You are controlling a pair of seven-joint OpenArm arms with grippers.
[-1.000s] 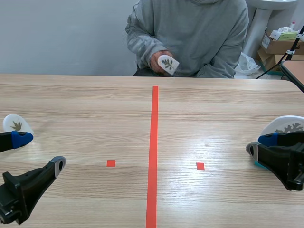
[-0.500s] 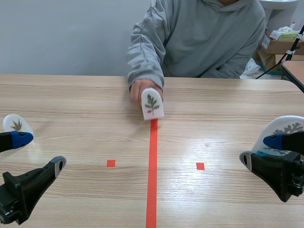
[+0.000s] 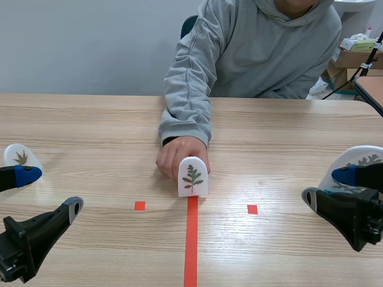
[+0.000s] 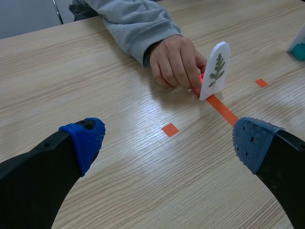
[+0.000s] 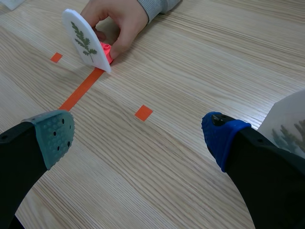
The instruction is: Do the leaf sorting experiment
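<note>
Hovering, both released: my left pincer [image 3: 51,190] low left, right pincer [image 3: 326,186] mid right. Leaf card [image 3: 192,177] stands upright on counter [image 3: 90,131], frame centre, person's hand [image 3: 176,158] on it, approx equidistant.

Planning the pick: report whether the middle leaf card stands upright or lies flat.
Upright. The leaf card stands on edge on the red line, a person's hand against its back.

I see bright, even light from above; a pale sheen streaks the tabletop [image 4: 138,114] (strongest in wrist views), shadows soft.
</note>
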